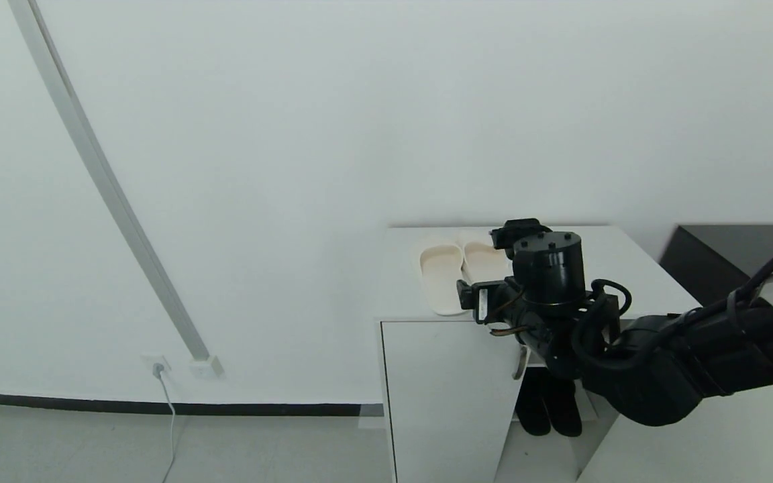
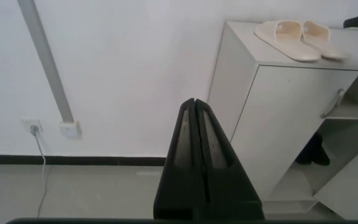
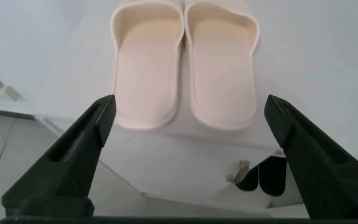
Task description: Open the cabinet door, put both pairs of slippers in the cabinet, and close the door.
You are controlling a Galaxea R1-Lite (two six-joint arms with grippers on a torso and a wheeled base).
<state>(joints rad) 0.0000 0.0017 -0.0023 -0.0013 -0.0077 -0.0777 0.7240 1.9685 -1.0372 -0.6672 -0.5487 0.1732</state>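
**Ana:** Where did the cabinet [image 1: 635,268] sit?

**Ben:** At about four o'clock in the head view, against the wall. Its left door [image 1: 447,396] was shut. The right door [image 1: 708,443] looked swung out toward the robot, leaving that side open.

**Ana:** And the slippers?

**Ben:** The white slippers [image 1: 441,268] lay side by side on the cabinet top, toward its ten o'clock corner, toes pointing to twelve. The black slippers [image 1: 547,402] stood on a shelf inside the open side, at roughly five o'clock from the white pair.

**Ana:** So one pair was in. What about the hands?

**Ben:** The right gripper [image 3: 185,155] hung over the front edge of the top, at about five o'clock from the white pair. Its fingers were spread wide and held nothing. The left gripper [image 2: 195,143] was off at nine o'clock from the cabinet, well apart from it, with its fingers pressed together on nothing.

**Ana:** Which step was that, then?

**Ben:** I'd call it the approach to the second pair. The door was open and the black pair stowed, so roughly half was done.

**Ana:** And next?

**Ben:** Probably the right gripper pushing on toward twelve and coming down until its fingers bracketed both white slippers. Then it would squeeze them together so neither slid off. After that it would carry them down to a free shelf and shut the door.
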